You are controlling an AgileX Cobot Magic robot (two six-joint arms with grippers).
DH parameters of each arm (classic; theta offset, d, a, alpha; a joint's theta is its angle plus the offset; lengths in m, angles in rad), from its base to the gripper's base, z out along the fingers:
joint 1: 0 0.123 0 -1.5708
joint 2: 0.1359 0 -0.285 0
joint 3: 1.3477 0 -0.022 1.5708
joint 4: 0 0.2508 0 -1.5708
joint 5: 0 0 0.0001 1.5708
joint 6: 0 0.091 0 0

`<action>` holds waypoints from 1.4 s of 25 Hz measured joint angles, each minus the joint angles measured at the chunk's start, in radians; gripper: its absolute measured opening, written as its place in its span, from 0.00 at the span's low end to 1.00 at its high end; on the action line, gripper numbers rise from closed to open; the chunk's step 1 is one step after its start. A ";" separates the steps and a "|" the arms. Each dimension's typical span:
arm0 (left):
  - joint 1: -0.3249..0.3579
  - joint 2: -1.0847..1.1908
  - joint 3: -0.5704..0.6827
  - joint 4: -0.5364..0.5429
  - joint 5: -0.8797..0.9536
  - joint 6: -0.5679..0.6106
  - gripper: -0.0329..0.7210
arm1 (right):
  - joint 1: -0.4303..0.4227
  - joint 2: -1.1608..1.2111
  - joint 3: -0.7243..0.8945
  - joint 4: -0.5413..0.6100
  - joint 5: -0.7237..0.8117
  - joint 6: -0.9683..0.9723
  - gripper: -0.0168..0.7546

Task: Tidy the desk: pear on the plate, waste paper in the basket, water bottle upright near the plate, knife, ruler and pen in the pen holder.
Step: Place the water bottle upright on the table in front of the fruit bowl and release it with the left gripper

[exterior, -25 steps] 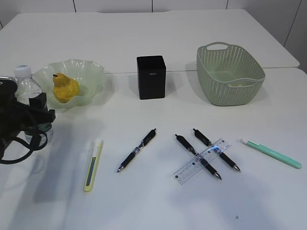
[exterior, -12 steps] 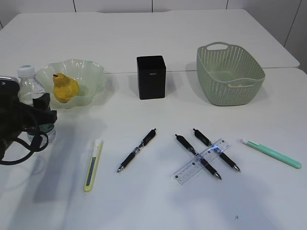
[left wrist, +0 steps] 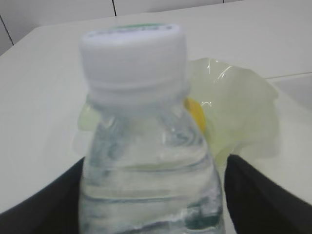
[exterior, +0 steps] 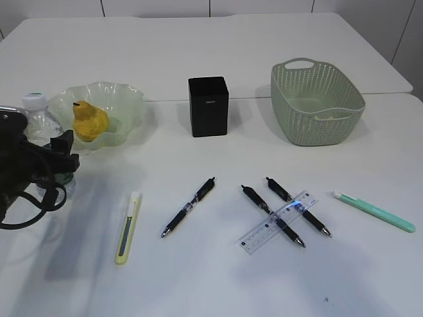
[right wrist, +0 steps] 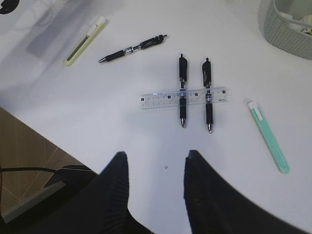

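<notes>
The clear water bottle (exterior: pixel 38 124) with a white cap stands upright just left of the wavy green plate (exterior: pixel 125 99), where the yellow pear (exterior: pixel 89 121) lies. My left gripper (left wrist: pixel 156 165) is open around the bottle's body (left wrist: pixel 148 156); a gap shows beside the right finger (left wrist: pixel 258 195). The black pen holder (exterior: pixel 208 105) stands mid-table. Three black pens (exterior: pixel 188 207), (exterior: pixel 269 212), (exterior: pixel 299 207), a clear ruler (exterior: pixel 277 223) lying over two of them, a yellow-green knife (exterior: pixel 127 228) and a teal knife (exterior: pixel 375 211) lie on the table. My right gripper (right wrist: pixel 156 154) hangs open and empty.
The green woven basket (exterior: pixel 317 125) stands at the back right with a pale scrap of waste paper (exterior: pixel 328 115) inside. A seam between two tables (exterior: pixel 251 99) runs behind the pen holder. The desk's front edge (right wrist: pixel 48 141) lies below my right gripper.
The left jaws have spread wider off the bottle, which stays standing by the plate. The left arm has shifted slightly sideways. Nothing else has moved.
</notes>
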 joint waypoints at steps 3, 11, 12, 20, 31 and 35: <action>0.000 0.000 0.017 0.000 0.000 -0.001 0.81 | 0.000 0.000 0.000 0.000 0.000 0.000 0.43; 0.000 0.000 0.063 0.002 0.000 -0.031 0.85 | 0.000 0.000 0.000 0.002 0.000 -0.001 0.43; 0.000 0.000 0.067 0.002 0.000 -0.033 0.86 | 0.000 0.000 0.000 0.002 0.000 -0.001 0.43; 0.000 0.000 0.084 0.002 0.000 -0.057 0.87 | 0.000 0.000 0.000 0.004 0.000 -0.001 0.43; 0.000 -0.069 0.086 0.007 0.002 -0.068 0.88 | 0.000 0.000 0.000 0.009 0.000 -0.001 0.43; 0.000 -0.118 0.086 0.010 0.002 -0.068 0.88 | 0.000 0.000 0.000 0.011 -0.002 -0.002 0.43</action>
